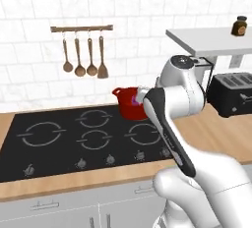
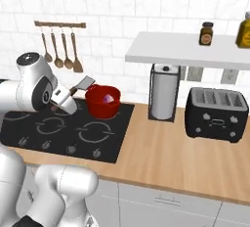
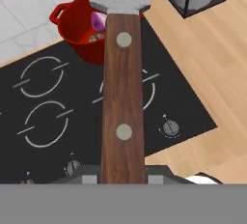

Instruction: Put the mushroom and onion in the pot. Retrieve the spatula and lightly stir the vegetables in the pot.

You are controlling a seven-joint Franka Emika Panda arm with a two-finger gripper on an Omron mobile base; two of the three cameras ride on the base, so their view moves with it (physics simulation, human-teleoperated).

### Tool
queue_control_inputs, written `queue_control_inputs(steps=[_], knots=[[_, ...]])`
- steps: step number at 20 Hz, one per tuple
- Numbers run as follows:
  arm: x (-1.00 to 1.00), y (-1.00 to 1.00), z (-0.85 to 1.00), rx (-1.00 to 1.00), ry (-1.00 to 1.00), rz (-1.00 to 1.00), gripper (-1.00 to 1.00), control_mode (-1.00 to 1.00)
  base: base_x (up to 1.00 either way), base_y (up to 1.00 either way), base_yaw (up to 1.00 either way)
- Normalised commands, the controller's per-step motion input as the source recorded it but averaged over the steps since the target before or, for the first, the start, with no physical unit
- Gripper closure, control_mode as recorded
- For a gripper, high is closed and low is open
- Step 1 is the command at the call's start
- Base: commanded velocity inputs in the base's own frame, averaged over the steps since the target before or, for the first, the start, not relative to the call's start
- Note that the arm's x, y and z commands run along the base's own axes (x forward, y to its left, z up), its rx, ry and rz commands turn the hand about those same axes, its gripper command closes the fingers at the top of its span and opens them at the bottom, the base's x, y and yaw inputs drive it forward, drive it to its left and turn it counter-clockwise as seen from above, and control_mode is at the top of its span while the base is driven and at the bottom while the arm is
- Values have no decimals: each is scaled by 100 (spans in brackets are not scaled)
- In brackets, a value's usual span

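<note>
One wood-handled spatula [image 3: 123,97] with a grey blade is clamped in the closed jaws of the gripper [image 2: 62,102], reaching out over the black cooktop [image 3: 72,117]. Beyond it, at the cooktop's far right, sits the red pot [image 3: 79,32] with the purple onion [image 3: 98,21] inside. Four wooden utensils [image 1: 83,57] hang on the far wall.

Black cooktop [image 1: 59,148] set in a wooden counter [image 2: 166,152]. Right of the cooktop: paper towel holder [image 2: 164,93], then black toaster [image 2: 216,113]. Above them, white shelf [image 2: 161,50] bearing two jars [image 2: 206,33]; three wooden spoons [image 1: 78,57] on the wall rail [image 1: 81,27] behind the cooktop.
</note>
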Motion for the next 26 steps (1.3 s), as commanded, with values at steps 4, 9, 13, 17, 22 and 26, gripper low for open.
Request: queue_control_inputs(steps=[4,9,13,17,22,26], knots=[[0,0,0,0,0,0,100,100,100,4,-25],[14,17,23,6,3,-13,100,-100,30,11,-13],[0,20,61,36,8,-8,100,-100,0,0,0],[2,35,47,42,15,-9,100,-100,0,0,0],[31,45,2,38,16,-29,100,-100,0,0,0],[15,13,0,42,9,-46,100,-100,0,0,0]])
